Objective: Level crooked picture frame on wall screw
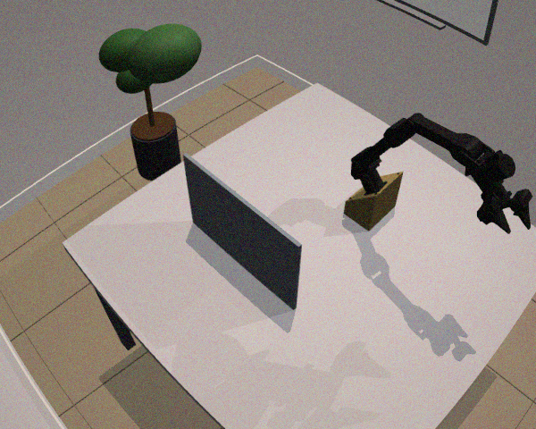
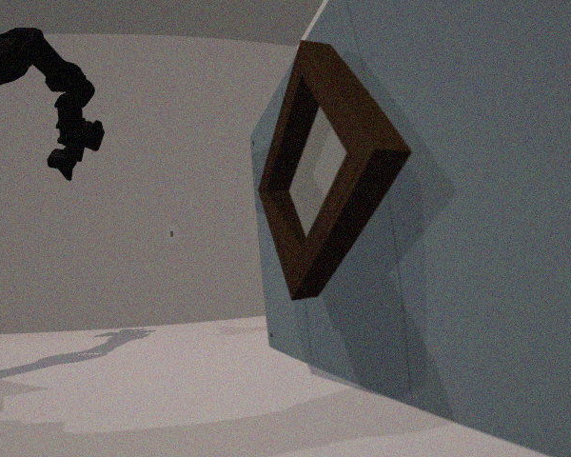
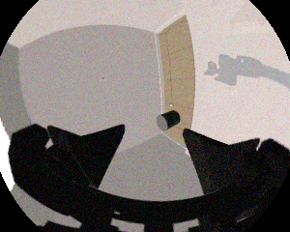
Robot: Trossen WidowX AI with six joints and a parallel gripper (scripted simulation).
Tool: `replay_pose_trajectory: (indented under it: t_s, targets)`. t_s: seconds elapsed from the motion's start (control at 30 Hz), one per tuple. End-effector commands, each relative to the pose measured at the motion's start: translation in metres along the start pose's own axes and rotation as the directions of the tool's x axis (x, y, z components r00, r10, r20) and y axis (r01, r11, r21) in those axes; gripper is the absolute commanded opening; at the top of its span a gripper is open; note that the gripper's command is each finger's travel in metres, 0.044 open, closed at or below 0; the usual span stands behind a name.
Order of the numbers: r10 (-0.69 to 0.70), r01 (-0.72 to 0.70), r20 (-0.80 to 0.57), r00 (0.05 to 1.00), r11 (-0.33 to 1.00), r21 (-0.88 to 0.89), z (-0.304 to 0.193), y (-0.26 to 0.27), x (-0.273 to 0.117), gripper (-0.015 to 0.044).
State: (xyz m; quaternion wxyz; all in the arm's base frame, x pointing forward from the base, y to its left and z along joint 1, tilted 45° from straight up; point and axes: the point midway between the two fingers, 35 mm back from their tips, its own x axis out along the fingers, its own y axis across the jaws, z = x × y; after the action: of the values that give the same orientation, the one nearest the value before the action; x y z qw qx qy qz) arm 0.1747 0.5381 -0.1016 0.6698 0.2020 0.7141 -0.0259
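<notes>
The brown picture frame [image 2: 349, 100] hangs clearly crooked on the blue face of the upright panel [image 2: 512, 207] [image 1: 240, 226]. Its upper bar slopes down steeply toward the near right in the exterior view, so the far end of that bar is the high one. The screw and the notched strip do not show. In the top view the panel's dark back hides the frame. The wrist view does not show the frame. My gripper [image 1: 518, 229] [image 2: 69, 175] [image 3: 155, 130] is open and empty, in the air well away from the frame, pointing out past the table's edge.
The panel stands upright on the white table [image 1: 134, 258]. The arm's wooden wedge base [image 1: 367, 214] stands on the table on the frame's side of the panel. A potted plant [image 1: 166, 53] stands on the floor beyond the table. A dark cylinder [image 3: 173, 119] shows in the wrist view.
</notes>
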Motion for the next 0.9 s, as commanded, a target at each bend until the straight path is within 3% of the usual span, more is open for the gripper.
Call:
replay_pose_trajectory:
  t_s: [0.0, 0.17, 0.37, 0.87]
  targets:
    - [0.004, -0.004, 0.001, 1.000, 1.000, 0.000, 0.002, 0.001, -0.002, 0.0374]
    - [0.105, -0.105, 0.035, 0.994, 0.994, -0.002, 0.058, 0.014, -0.057, 0.0260]
    - [0.148, -0.144, 0.113, 0.982, 0.989, -0.047, 0.111, 0.005, -0.104, 0.0260]
    - [0.390, -0.382, 0.366, 0.845, 0.919, -0.097, 0.249, -0.073, -0.282, 0.0260]
